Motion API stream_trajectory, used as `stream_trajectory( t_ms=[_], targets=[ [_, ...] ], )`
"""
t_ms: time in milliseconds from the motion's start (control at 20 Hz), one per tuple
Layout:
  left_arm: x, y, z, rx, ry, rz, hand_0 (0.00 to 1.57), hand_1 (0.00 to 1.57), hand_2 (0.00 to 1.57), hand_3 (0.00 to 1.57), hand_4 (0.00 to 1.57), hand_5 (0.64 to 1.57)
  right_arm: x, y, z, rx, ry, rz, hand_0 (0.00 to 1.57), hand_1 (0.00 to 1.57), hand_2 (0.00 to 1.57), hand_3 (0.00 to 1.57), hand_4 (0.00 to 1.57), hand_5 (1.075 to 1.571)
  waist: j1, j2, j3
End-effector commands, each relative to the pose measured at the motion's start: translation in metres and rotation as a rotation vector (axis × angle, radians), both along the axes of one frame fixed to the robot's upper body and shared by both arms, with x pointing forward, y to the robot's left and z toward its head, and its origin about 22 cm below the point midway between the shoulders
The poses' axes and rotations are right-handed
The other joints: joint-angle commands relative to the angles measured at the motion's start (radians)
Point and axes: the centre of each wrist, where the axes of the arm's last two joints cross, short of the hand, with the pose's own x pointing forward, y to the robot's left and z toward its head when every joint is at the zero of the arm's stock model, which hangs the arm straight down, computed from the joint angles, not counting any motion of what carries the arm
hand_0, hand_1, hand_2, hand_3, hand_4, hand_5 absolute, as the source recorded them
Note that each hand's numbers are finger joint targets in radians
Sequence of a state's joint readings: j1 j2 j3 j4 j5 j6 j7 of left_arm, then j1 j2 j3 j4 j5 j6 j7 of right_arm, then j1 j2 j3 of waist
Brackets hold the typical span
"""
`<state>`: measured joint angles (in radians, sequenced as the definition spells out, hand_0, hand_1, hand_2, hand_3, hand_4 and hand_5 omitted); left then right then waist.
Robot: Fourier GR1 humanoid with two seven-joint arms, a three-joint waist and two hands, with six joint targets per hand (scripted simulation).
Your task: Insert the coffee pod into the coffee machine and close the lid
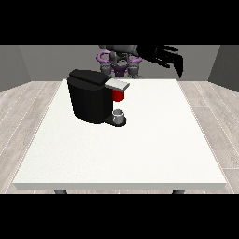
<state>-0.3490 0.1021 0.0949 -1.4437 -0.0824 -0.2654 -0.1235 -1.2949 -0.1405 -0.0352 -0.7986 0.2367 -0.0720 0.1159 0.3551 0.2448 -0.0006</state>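
White table (154,154): large, square top; carries the coffee machine on the half toward the view's left, up near the robot's edge.

Coffee machine (89,96): black, blocky body, the landmark for this entry. A grey lid (117,84) juts from its top toward the view's right and appears to lie about level, so whether it counts as shut is hard to judge. Just under that lid sits a red thing at the machine (118,95).

Robot (119,60): behind the machine, at the table's far edge, small in view.

Hand at the view's right (166,56): black, raised above and behind the machine, well apart from it, off toward the view's right. Fingers look spread and relaxed, clasping nothing. The other hand cannot be made out.

Grey thing (119,115): small, cup-like, standing on the machine's base plate directly below the red thing. It cannot be told for the pod, and no pod shows plainly elsewhere on the table.

Progress, as a judgement: the hand is away from the machine and carries nothing, so either the work is nearly over or not begun. Insertion and lid closure cannot be confirmed.
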Motion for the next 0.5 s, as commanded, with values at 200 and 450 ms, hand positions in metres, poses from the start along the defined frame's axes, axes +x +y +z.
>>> stream_trajectory(
  t_ms=[200,450],
  targets=[
    [-0.002,0.012,0.004,-0.019,-0.033,-0.033,0.00,0.00,0.00,0.00,0.38,1.571,0.006,-0.009,0.014,0.035,-0.043,-0.007,0.00,0.00,0.00,0.00,0.00,1.571,0.049,0.043,0.0002],
    [0.003,0.006,0.016,-0.026,-0.053,-0.054,0.00,0.00,0.00,0.00,0.22,1.571,0.008,-0.005,0.021,0.067,-0.040,-0.016,0.00,0.00,0.00,0.00,0.05,1.571,0.066,0.078,0.0001]
  ],
)
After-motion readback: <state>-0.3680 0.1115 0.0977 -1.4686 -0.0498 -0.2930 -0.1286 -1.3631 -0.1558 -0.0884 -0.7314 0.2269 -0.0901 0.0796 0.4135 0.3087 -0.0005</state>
